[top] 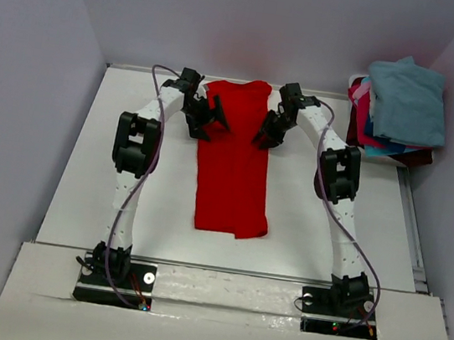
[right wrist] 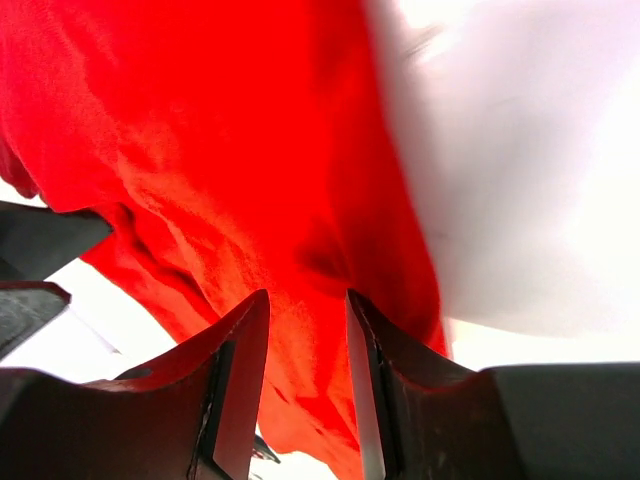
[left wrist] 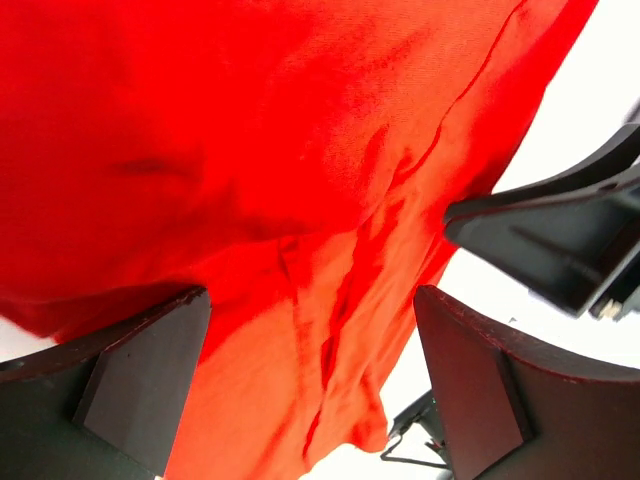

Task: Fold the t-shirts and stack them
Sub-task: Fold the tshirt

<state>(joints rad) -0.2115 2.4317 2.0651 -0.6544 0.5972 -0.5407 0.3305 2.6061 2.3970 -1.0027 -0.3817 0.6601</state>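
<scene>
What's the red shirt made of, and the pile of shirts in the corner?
The red shirt looks like soft knit cloth, maybe cotton: matte, wrinkled, with a fine weave showing up close. The stacked shirts also look like soft matte fabric, folded with drooping edges; the exact fibre cannot be told.

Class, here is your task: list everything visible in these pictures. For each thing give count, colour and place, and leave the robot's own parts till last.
Red t-shirt: one, bright red, folded into a long strip, middle of the table between the arms.
Pile of shirts: one, teal-blue on top, pink, blue and dark maroon beneath, far right corner.
Table: one, white, under the red t-shirt.
Walls: three, pale grey, left, back and right.
Left arm: one, white and black, jaws wide open at the red t-shirt's far left edge.
Right arm: one, white and black, jaws a little apart at its far right edge.
</scene>
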